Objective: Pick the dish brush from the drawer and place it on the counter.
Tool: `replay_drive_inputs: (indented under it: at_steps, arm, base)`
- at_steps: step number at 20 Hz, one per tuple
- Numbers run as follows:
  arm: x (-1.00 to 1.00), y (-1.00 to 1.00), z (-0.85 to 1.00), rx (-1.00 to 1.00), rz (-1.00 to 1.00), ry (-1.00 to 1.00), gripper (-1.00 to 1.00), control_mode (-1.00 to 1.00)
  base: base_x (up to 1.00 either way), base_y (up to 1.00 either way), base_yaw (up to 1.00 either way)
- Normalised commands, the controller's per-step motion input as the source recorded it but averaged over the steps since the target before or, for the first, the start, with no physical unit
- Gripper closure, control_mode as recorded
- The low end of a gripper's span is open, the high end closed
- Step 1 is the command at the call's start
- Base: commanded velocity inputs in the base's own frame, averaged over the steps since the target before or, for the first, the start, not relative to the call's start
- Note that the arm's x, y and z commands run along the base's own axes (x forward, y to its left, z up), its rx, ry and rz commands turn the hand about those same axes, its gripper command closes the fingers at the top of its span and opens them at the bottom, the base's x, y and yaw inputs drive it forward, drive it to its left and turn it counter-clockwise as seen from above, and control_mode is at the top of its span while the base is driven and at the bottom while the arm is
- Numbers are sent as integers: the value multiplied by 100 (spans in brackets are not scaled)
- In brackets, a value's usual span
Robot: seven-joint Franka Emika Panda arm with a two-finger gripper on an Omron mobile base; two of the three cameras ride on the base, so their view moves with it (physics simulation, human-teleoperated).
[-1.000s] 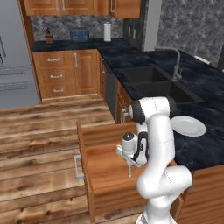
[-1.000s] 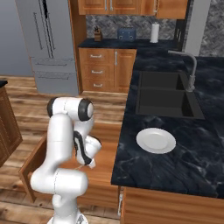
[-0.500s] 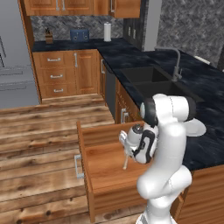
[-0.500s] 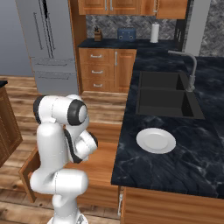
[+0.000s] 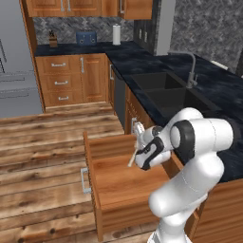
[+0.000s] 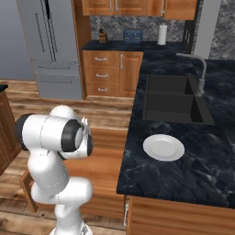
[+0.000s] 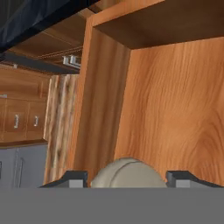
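1. Dish brush: thin pale handle slants down and to the left out of the gripper, raised above the drawer floor. In the hand view its rounded whitish head sits between the two dark fingertips, at the bottom of the frame.
2. Gripper: fingers pinched on the brush, one on each side of the head; the contact itself is partly hidden by the lower edge of the hand view.
3. Drawer: pulled open, directly below the gripper. Reddish-brown floor bare under the hand; silver bar handle on the front, on the far side from the counter. Hand view looks down at the drawer floor and one side wall.
4. Counter: dark marbled top, beside the gripper on the arm's right, higher than the drawer.
5. On that counter, beyond the gripper: round white plate, then the sunken sink with curved tap.
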Motion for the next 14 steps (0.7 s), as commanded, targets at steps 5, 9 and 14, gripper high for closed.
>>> replay_drive_inputs:
  at_steps: [5, 9, 14]
  arm:
    - [1, -52, 100, 6, 9, -19, 100, -100]
    - [-1, -61, 100, 6, 16, -15, 100, -100]
    - [-18, -77, 100, 2, 7, -1, 100, -100]
  base:
    - [0, 0, 0]
    - [0, 0, 0]
    - [0, 0, 0]
